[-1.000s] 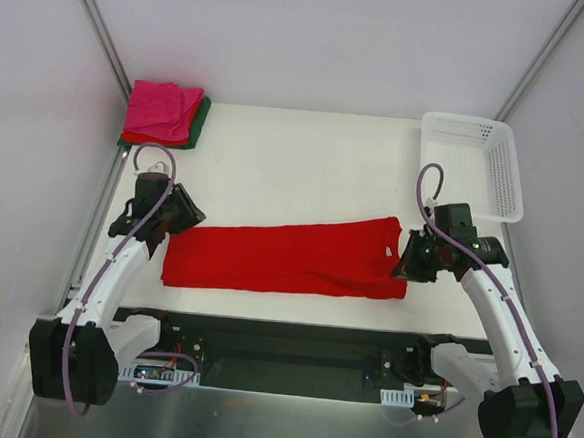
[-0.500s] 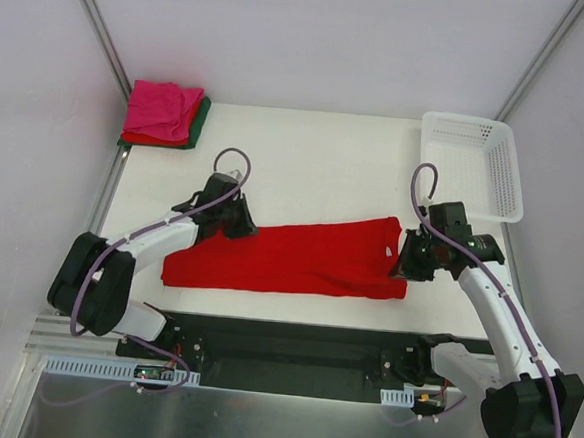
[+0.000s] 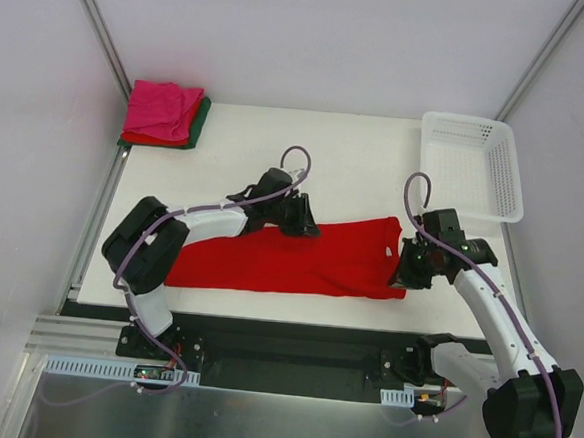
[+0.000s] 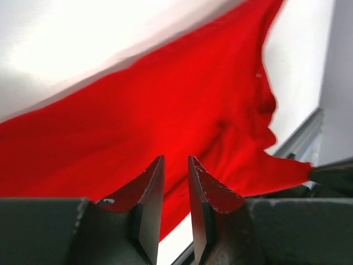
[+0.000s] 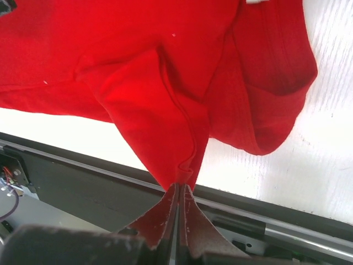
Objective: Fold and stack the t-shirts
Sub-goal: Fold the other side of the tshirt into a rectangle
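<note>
Room: pale grey walls (image 3: pixel 314 40) and slanting metal posts (image 3: pixel 95 25) around a white table (image 3: pixel 357 153).
Stack (image 3: pixel 162 113): folded shirts at the table's far left corner, pink on top, with red and dark green edges showing beneath.
Left arm (image 3: pixel 212 218): stretched from its base across to the middle of the table.
Left gripper (image 3: pixel 302 223) (image 4: pixel 176 161): over the far edge of the red shirt, near its middle. Jaws a narrow slit apart with nothing between them. Cannot tell whether the tips touch the cloth.
Red shirt (image 3: pixel 299 260) (image 4: pixel 165 99) (image 5: pixel 110 44): a long folded band lying across the near half of the table, collar end at the right.
Right gripper (image 3: pixel 405 277) (image 5: pixel 179 187): at the shirt's near right corner, jaws pressed together on a pinch of the cloth, which is drawn up into a small peak.
Basket (image 3: pixel 493 215): white lattice at the far right corner, apart from the shirt.
</note>
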Controlling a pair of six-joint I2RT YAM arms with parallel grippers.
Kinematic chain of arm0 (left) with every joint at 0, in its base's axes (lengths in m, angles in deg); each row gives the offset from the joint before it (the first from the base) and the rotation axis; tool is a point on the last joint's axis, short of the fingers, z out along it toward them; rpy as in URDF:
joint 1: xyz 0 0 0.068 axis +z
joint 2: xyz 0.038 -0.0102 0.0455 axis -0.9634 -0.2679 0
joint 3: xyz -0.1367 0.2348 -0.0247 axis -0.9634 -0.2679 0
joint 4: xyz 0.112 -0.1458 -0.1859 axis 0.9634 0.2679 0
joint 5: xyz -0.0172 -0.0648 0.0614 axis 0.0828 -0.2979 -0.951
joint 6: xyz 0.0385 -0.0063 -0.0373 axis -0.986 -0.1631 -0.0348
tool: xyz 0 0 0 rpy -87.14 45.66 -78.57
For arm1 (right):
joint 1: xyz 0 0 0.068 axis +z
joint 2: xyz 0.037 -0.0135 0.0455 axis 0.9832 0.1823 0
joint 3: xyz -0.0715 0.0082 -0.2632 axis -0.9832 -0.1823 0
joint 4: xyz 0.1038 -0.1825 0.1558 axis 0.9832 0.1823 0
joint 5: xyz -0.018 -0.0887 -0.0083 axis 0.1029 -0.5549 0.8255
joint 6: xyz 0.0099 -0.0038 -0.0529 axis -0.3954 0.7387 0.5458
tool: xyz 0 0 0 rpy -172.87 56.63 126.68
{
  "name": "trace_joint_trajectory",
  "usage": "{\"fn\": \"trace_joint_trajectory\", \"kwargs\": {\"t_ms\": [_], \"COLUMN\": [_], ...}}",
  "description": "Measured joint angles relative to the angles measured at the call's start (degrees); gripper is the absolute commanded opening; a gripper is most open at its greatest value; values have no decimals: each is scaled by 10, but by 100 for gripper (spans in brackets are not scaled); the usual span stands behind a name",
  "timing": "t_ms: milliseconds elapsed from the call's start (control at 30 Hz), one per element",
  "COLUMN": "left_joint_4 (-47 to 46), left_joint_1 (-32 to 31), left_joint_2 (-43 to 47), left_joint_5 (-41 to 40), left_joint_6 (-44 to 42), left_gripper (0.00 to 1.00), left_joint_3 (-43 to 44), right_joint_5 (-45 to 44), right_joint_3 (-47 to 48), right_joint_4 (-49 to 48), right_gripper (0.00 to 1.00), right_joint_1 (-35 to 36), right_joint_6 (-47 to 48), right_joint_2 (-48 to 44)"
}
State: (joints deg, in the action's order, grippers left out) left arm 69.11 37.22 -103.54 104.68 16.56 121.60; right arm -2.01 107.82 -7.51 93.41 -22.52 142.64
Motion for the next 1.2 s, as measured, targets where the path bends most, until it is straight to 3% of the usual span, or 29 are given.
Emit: {"fn": "trace_joint_trajectory", "kwargs": {"t_ms": [300, 433, 467, 567, 800, 1000, 1200], "left_joint_4": [-21, -25, -25, -24, -22, -17, -14], "left_joint_1": [-45, -52, -52, -55, -57, -71, -82], "left_joint_2": [-75, -91, -95, -108, -143, -171, -181], "left_joint_5": [70, 86, 89, 97, 115, 134, 151], "left_joint_6": [6, 5, 5, 3, -1, -3, -5], "left_gripper": [31, 40, 47, 56, 55, 40, 37], "left_joint_3": [113, 131, 134, 141, 158, 179, 189], "right_joint_5": [-9, -16, -17, -20, -30, -34, -35], "right_joint_3": [-53, -62, -64, -67, -69, -72, -72], "right_joint_4": [-4, -13, -15, -21, -36, -45, -49], "right_gripper": [1, 1, 1, 1, 1, 1, 1], "right_joint_1": [15, 19, 21, 27, 38, 44, 46], "right_joint_6": [-24, -30, -31, -35, -40, -43, -45], "right_joint_2": [-8, -7, -6, 3, 28, 43, 50]}}
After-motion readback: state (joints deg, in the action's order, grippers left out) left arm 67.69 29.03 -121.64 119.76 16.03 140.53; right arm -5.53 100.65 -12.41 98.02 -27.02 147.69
